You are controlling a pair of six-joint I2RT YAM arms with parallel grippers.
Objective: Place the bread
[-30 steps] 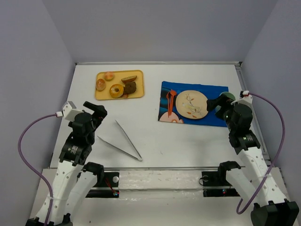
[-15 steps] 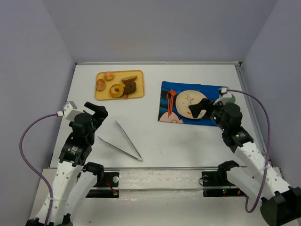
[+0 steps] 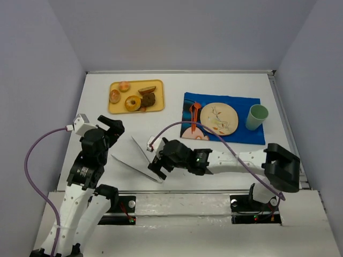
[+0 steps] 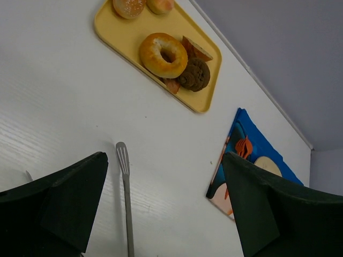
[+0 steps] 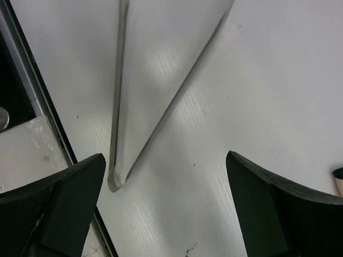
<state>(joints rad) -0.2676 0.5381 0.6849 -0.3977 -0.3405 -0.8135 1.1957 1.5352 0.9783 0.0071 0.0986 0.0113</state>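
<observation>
a white counter point(image 3: 214, 166) sits between pale grey walls. the bread point(image 3: 148, 99) lies on the yellow tray point(image 3: 118, 108) toward the far left corner, just beside the doughnut point(image 3: 133, 103). the right claw point(image 3: 157, 167) hangs spread wide over the hinge end of the tongs point(image 3: 142, 152) by the near edge. the left claw point(image 3: 111, 124), near the left edge, is also wide and holds nothing.

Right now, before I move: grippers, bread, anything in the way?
Left gripper open, empty. Right gripper open over hinge end of tongs. Bread on yellow tray beside ring doughnut. Tongs to the right of left gripper.
</observation>
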